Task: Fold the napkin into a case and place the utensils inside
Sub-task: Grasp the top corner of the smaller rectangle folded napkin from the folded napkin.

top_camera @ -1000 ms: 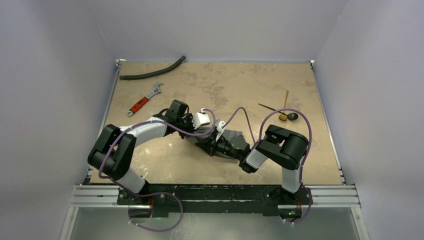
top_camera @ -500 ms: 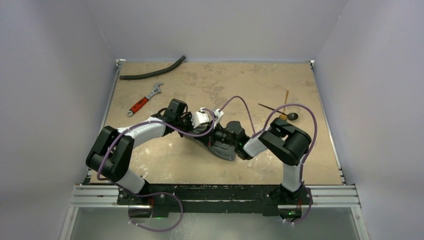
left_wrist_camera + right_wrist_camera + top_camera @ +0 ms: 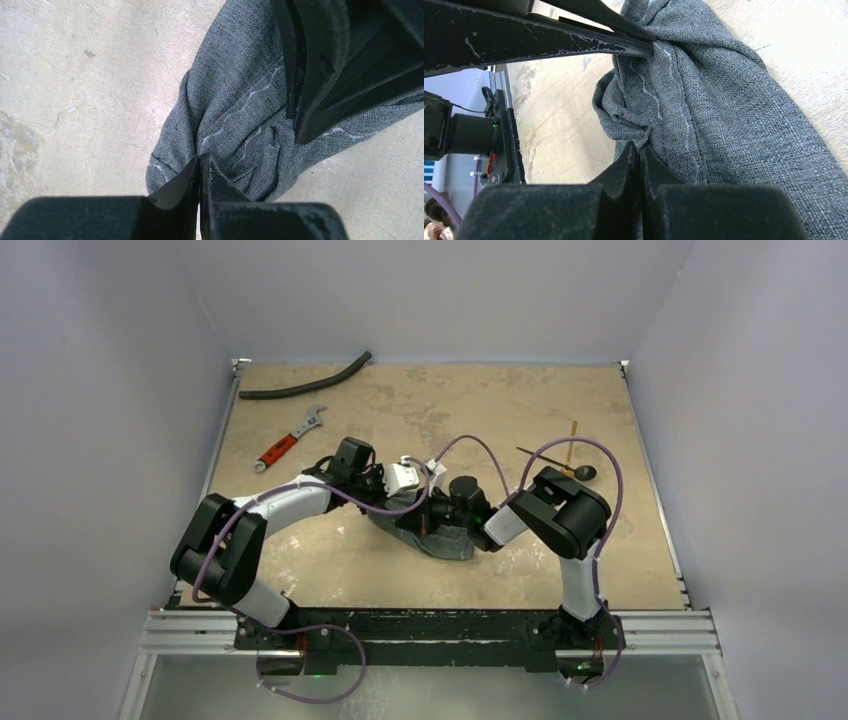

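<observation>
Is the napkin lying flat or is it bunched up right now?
Bunched up. The napkin is gathered into creases, its hem stitching wavy, with the left end effector and right end effector each shut on a fold.

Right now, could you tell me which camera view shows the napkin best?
The right wrist view: the napkin fills the frame, folds and pale stitching sharp, pinched by the right gripper. The left wrist view shows it too, partly behind that gripper. The top view shows only a small dark patch.
</observation>
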